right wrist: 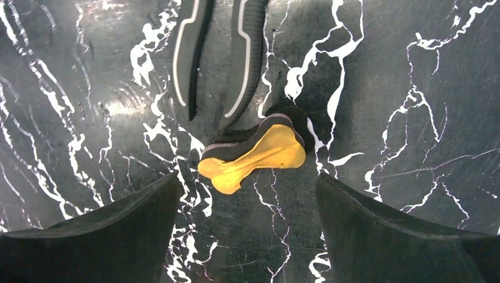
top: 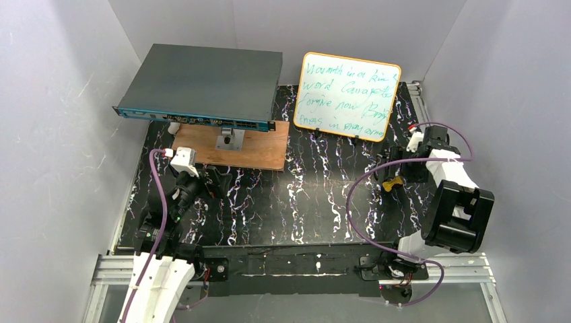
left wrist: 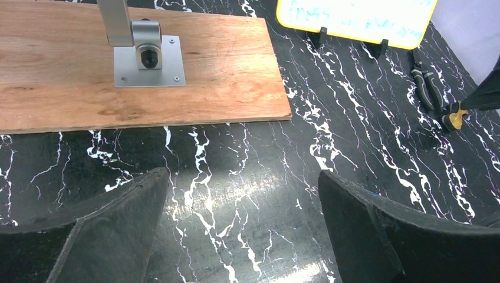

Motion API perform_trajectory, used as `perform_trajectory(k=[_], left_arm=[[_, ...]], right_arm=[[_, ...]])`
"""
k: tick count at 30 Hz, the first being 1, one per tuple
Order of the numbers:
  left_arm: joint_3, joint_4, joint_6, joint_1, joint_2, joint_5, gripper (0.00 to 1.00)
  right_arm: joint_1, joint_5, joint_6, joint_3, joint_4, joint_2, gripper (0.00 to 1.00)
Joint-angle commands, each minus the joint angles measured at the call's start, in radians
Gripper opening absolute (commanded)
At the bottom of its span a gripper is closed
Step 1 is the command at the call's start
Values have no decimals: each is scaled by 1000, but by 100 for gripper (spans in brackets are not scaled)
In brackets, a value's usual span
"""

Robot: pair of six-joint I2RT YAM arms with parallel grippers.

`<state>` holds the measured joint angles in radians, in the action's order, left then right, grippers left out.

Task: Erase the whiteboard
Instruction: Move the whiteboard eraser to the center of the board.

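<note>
Whiteboard [top: 350, 96] is standing propped on small black feet, well ahead of the right gripper and ahead and to the right of the left one. Green handwriting is covering its face, so no wiping is showing yet. Going from the left, the left gripper [left wrist: 242, 194] is hanging with its fingers spread wide and nothing between them, over bare marbled table [left wrist: 354, 135]. Just ahead of it a wooden board [left wrist: 88, 76] is lying flat, bearing a metal bracket [left wrist: 147, 59] that seems to be propping up a grey box [top: 202, 84]. The box is showing no opening, so its contents cannot be told, and no other container is showing. The right gripper [right wrist: 247, 194] is likewise gaping and gripping nothing, hovering right over a yellow-faced black pad [right wrist: 259, 154], which I am taking to be the eraser. Just beyond the pad a pair of dark handles [right wrist: 218, 59] is lying. Fetching the eraser is looking like the step in hand. The next move is calling for the right gripper to be lowering around the pad, closing on it, then carrying it forward to the written face.
</note>
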<state>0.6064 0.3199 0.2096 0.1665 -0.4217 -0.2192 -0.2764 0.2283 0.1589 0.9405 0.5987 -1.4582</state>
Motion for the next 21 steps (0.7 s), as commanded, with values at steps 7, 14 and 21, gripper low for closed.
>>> perform_trajectory(k=[7,14,21], left_arm=[[-2,-26,-1,1,3,-39,98],[-2,-27,-4,1,-4,-46,98],[-1,-25,-7,1,-13,-50,98]], right_arm=[[27,-78,-127,80,-55,-111,67],[42,-80,-128,113,-30,-186,53],[45,-66,-113,116,8,-218,54]])
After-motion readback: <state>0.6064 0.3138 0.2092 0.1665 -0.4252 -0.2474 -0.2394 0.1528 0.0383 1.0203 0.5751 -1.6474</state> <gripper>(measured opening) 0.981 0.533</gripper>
